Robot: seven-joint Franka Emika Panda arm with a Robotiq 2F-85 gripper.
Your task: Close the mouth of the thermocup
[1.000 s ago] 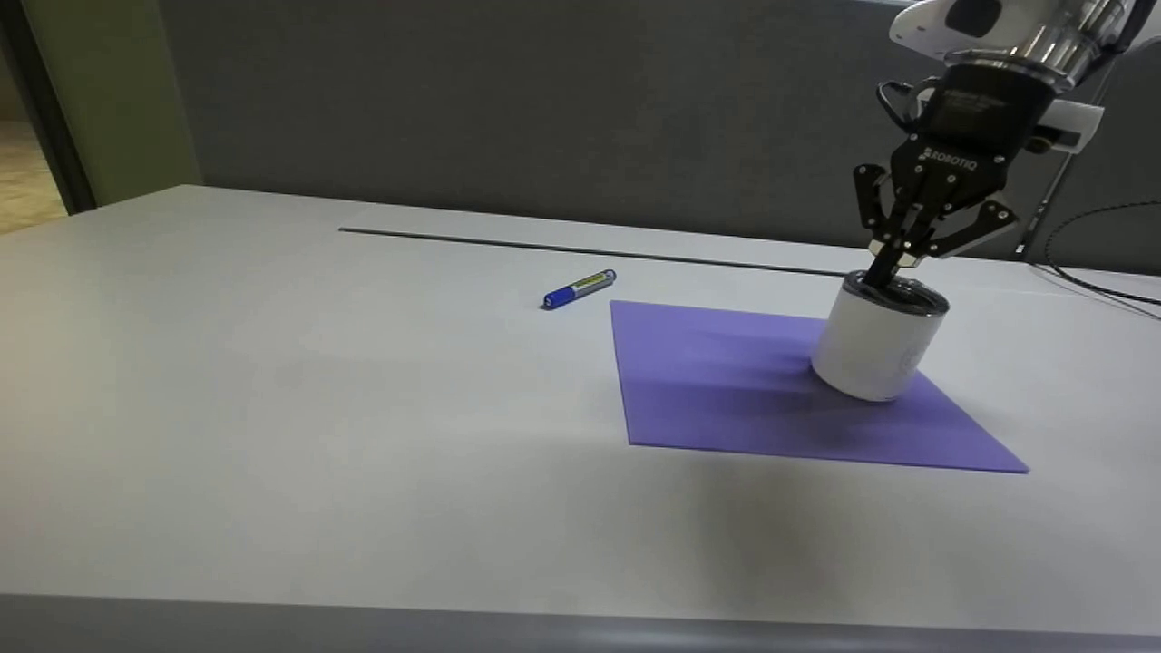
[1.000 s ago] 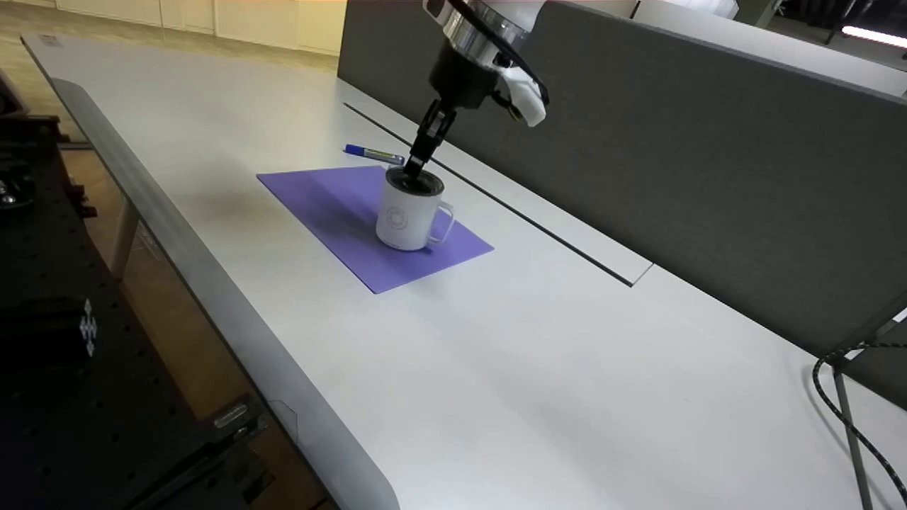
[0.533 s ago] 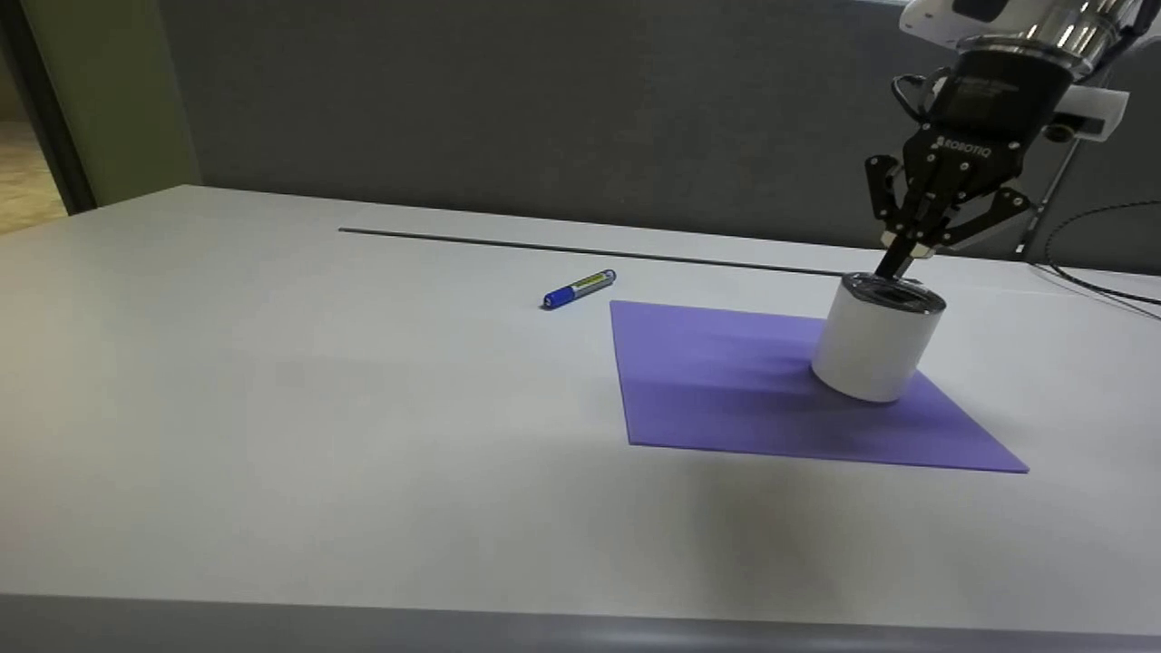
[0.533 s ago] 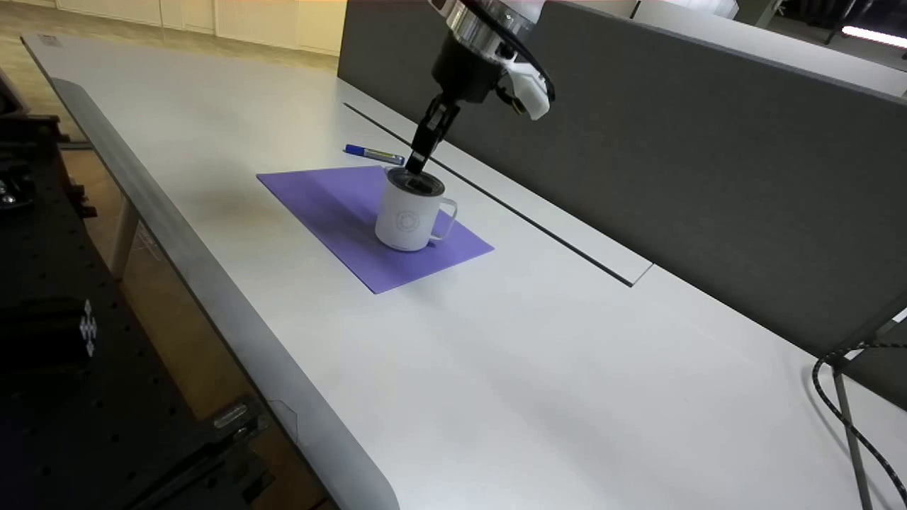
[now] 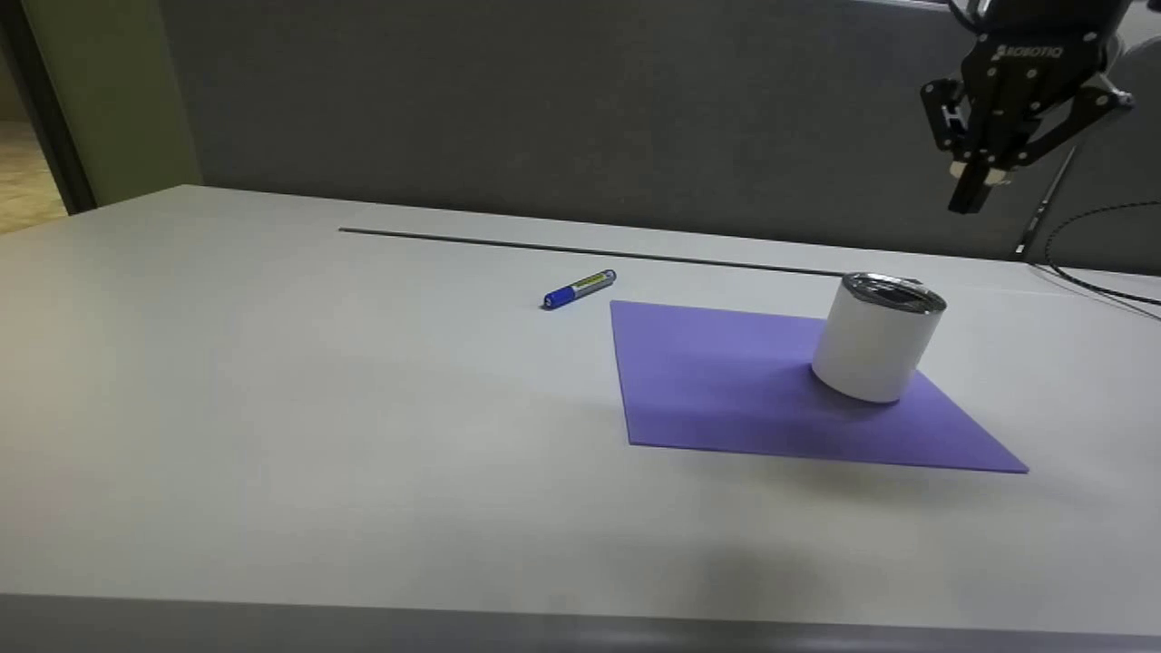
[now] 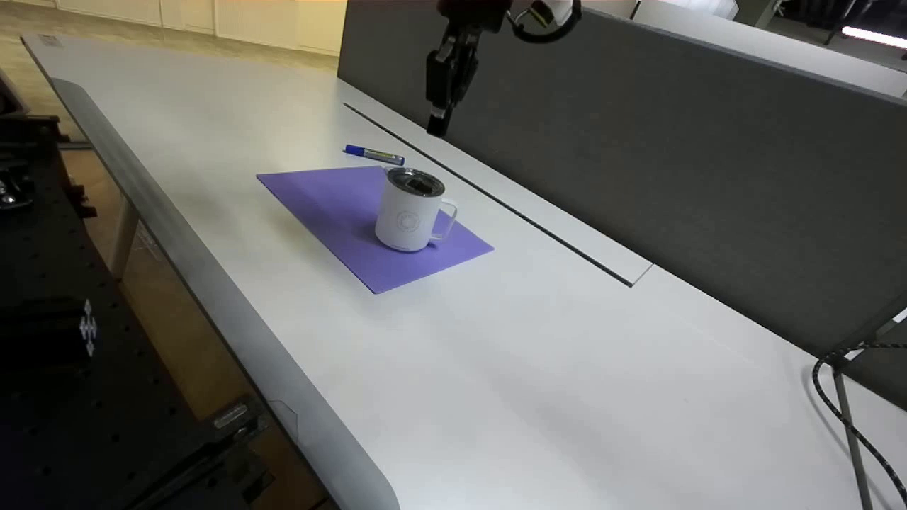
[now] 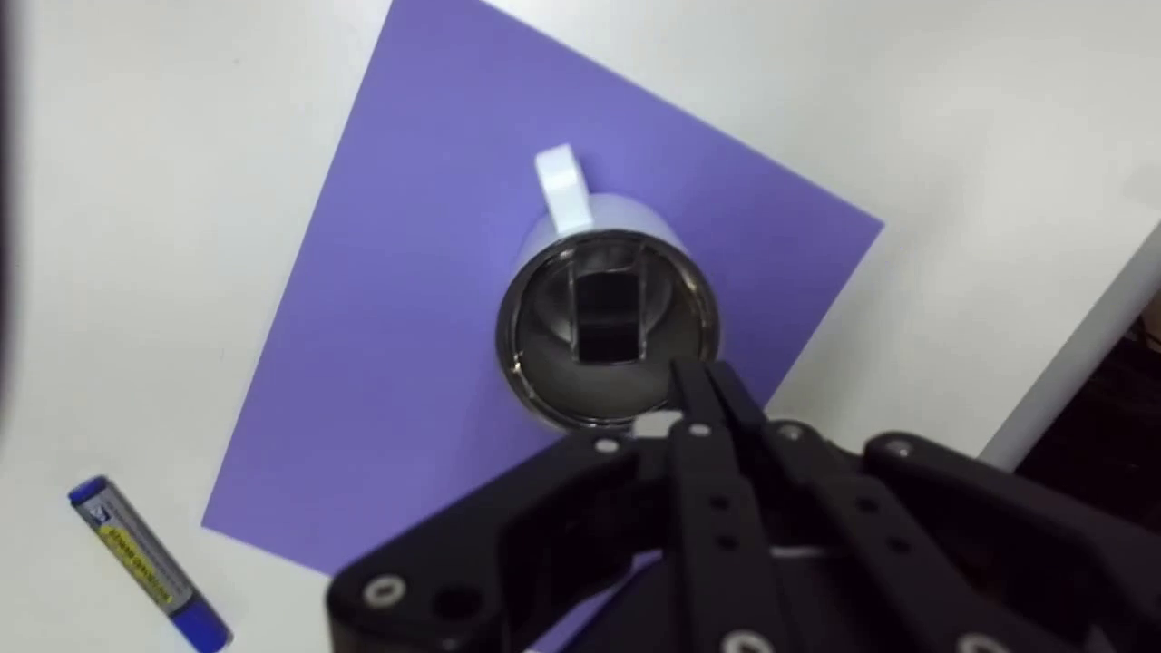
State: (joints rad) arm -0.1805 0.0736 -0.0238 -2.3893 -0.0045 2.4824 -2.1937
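The white thermocup (image 5: 871,354) stands upright on a purple sheet (image 5: 717,390); it also shows in an exterior view (image 6: 404,223) with its handle (image 6: 448,219). Its clear dark lid (image 6: 407,182) is on top. In the wrist view the lid (image 7: 590,390) has a dark slider piece (image 7: 608,317) in a channel near its middle; I cannot tell whether the drinking hole is covered. My gripper (image 5: 969,201) is shut and empty, raised above and behind the cup, touching nothing; it also shows in an exterior view (image 6: 437,127) and in the wrist view (image 7: 706,370).
A blue-capped marker (image 5: 579,289) lies on the white table (image 5: 317,435) beside the sheet. A dark slot (image 6: 496,200) runs along the back of the table. A grey partition (image 6: 673,156) stands behind it. A black cable (image 6: 843,411) lies at one end.
My shut gripper has lifted off the lid, up and away toward the partition. The cup turned slightly between the first and second moments, its logo shifting. The sheet and marker have not moved.
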